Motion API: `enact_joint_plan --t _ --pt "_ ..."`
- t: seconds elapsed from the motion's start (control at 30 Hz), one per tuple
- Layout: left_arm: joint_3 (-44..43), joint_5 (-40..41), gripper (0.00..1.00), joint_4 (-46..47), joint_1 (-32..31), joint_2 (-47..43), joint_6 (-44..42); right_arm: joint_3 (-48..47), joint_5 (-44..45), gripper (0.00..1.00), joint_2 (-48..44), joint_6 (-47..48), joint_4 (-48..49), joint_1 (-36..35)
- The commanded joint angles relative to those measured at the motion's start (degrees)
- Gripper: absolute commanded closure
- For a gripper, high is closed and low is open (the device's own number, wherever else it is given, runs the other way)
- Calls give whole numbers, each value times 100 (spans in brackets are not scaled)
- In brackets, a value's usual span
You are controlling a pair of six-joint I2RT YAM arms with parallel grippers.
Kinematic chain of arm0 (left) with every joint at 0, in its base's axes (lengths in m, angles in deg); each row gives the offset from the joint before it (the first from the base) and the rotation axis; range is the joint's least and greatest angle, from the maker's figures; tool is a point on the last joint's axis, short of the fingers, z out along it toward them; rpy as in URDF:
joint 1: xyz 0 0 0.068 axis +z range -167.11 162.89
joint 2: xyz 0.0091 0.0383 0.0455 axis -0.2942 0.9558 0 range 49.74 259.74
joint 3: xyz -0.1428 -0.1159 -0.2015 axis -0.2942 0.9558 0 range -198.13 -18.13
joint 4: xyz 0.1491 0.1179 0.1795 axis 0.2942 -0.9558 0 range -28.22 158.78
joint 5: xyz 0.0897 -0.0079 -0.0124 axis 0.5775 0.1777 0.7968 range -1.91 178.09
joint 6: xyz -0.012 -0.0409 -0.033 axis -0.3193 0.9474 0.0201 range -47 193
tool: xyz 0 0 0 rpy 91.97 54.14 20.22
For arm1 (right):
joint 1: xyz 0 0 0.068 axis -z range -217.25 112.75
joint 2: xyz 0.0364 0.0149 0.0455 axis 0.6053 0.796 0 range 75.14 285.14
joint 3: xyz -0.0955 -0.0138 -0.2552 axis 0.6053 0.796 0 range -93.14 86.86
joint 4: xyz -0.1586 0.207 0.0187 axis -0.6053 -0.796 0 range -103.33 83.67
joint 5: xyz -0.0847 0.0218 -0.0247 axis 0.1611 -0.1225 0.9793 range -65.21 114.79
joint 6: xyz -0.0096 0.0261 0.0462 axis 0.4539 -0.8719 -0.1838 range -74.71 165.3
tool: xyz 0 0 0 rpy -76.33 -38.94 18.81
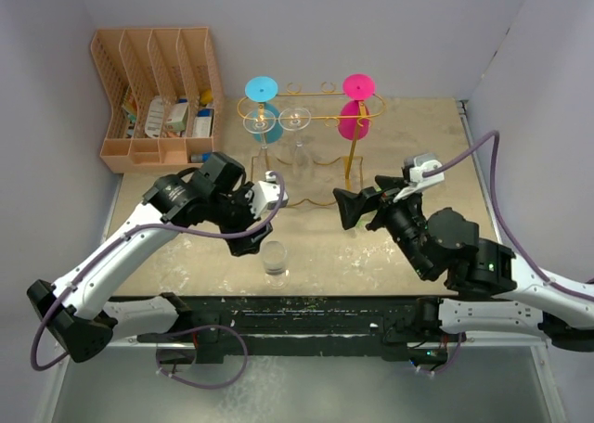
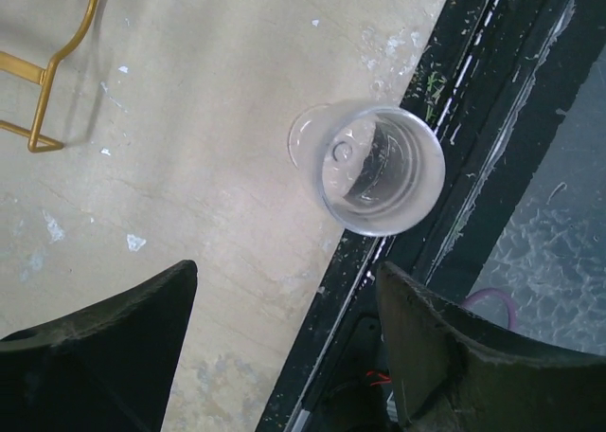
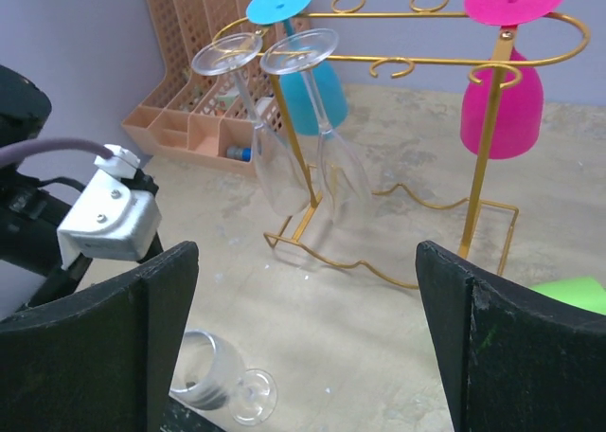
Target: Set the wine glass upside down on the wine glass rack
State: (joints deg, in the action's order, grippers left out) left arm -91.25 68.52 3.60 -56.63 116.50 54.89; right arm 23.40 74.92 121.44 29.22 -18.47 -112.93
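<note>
A clear wine glass rests free at the table's front edge, standing upright, its mouth turned toward the left wrist camera. It also shows low in the right wrist view. My left gripper hovers just behind and left of it, open and empty. The golden wire wine glass rack stands at the back; a corner of its base shows in the left wrist view. My right gripper is open and empty, facing the rack.
The rack holds two clear glasses, a blue glass and a pink glass, all upside down. A peach slotted organizer stands at the back left. A black rail runs along the front edge. A green object lies right.
</note>
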Motion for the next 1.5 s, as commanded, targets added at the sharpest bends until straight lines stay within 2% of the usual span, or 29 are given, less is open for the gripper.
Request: enact_joint_plan --t 0.0,0.37,0.5,0.57,0.7,0.8,0.93,1.03,1.1,1.17,1.3,1.47 --pt "44 86 22 448 -18 192 -4 -125 310 3 213 -107 143 -2" --pt "45 -233 25 847 -84 868 95 -174 278 2 256 324 539 -1" --pt "70 -240 30 920 -150 1038 158 -161 335 2 117 452 587 1" --pt "221 -162 41 1011 -173 1099 159 -203 366 2 54 509 516 1" --pt "444 -116 78 1068 -316 1173 227 -200 406 2 -152 610 480 -2" --pt "533 -92 100 1037 -440 1085 295 -135 507 1 -288 696 557 1" --pt "-82 -142 100 541 -582 763 280 -105 807 1 -386 816 714 0" --pt "-1191 -172 100 -31 -591 538 126 -188 1275 1 -448 864 853 -2" --pt "-1910 -124 100 -53 -591 304 -11 -259 1623 2 -504 804 900 0" --pt "-2381 80 100 465 -590 -85 -28 -291 1796 2 -588 661 864 1" --pt "-2642 362 100 2053 -586 -739 -242 -125 1776 2 -671 733 1253 1" --pt "-3297 331 100 2871 -587 -492 -696 -254 1635 2 -558 288 1043 1"
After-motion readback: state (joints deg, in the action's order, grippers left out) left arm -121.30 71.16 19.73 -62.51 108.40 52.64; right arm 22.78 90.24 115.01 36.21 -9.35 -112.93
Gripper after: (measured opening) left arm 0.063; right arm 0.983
